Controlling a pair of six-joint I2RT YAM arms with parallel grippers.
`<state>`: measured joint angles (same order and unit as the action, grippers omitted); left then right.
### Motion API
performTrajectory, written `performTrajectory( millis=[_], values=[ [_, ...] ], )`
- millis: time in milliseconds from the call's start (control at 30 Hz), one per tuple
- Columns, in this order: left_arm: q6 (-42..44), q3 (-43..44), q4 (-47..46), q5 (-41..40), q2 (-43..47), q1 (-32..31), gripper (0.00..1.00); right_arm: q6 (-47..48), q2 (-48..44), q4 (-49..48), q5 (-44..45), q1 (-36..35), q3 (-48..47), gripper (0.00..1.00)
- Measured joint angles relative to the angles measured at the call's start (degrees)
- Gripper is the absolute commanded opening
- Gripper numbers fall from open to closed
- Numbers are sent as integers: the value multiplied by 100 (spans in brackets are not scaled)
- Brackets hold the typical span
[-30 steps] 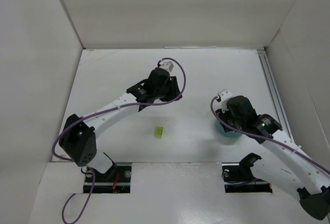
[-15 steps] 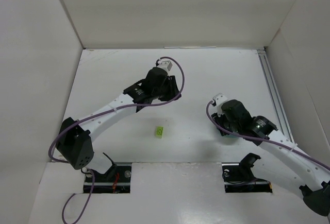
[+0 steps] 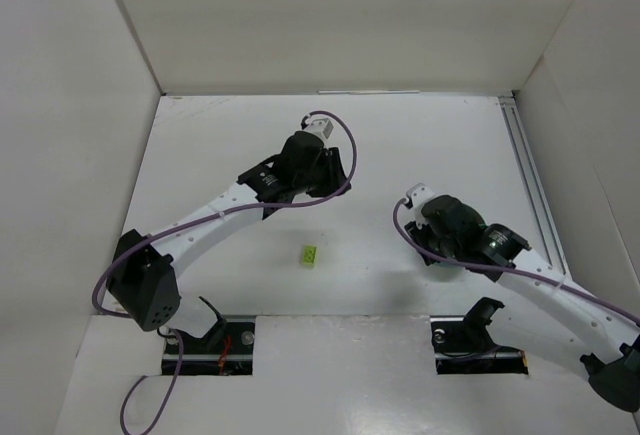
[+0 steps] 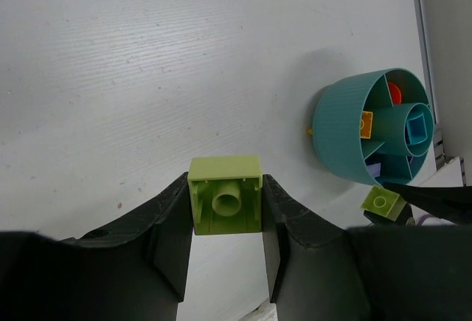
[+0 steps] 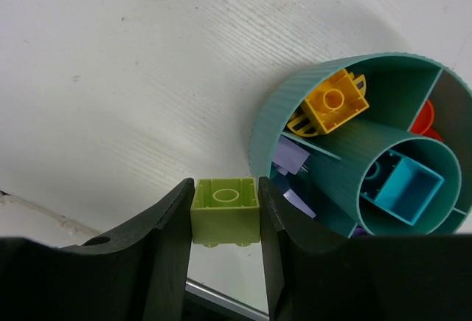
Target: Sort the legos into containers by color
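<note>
Colour sorting, both jaws loaded.
The left gripper point(image 4: 225, 214) holds first lime green plastic brick point(image 4: 225, 204), mid-table; right gripper point(image 5: 225, 214) holds second lime brick point(image 5: 225, 209) just beside round teal divided plastic bowl point(image 5: 295, 125); third lime brick point(image 3: 310, 254) lies loose, near centre.

Bright, even, diffuse overhead light; white table point(image 3: 420, 135) nr blown out in top view. Soft shadow hugs teal bowl point(image 4: 346, 133), ahead-right of left gripper point(image 4: 225, 188). Sharp focus on lime brick point(image 4: 225, 206) in its grip; second lime brick point(image 5: 225, 210) in right gripper point(image 5: 225, 192) likewise. Dark fingers point(image 5: 162, 262) underexposed, detail lost.
</note>
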<state>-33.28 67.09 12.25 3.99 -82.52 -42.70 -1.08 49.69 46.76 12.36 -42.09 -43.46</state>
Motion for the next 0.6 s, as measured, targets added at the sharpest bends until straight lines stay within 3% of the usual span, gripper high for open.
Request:
performTrajectory(
  millis=[600],
  values=[
    [125,-31,24,0,17,0,0,-181,278,243,911,2,-310,13]
  ],
)
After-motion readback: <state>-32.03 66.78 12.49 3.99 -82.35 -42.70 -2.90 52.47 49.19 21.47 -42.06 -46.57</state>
